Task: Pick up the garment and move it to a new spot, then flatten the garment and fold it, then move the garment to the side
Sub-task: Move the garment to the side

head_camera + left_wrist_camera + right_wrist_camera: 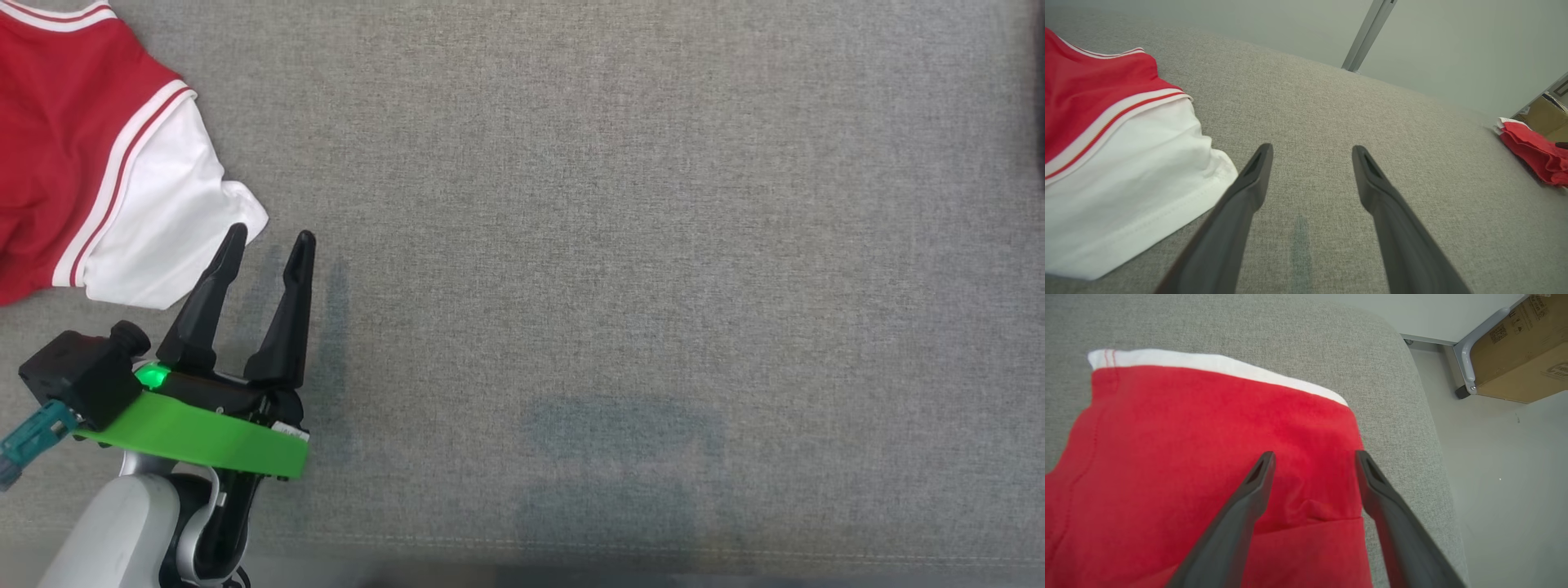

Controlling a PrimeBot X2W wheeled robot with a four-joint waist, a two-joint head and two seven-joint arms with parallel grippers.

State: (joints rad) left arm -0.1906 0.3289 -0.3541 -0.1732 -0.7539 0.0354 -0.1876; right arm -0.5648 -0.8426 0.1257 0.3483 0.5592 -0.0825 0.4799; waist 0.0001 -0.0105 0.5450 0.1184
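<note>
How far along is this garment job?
Done: the red garment lies folded at the edge of the grey surface. In hand: nothing; the right pincer hangs open over it, the left pincer open beside a red-and-white garment. Left: probably only backing away.

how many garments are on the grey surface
2. One red-and-white garment lies just left of the left gripper. The other red garment sits at the far right edge of the surface, apparently the one below the right gripper. More may be hidden.

Red, white-trimmed garment (pixel 1200 449) lies folded by the grey surface's (pixel 1290 322) edge.
</note>
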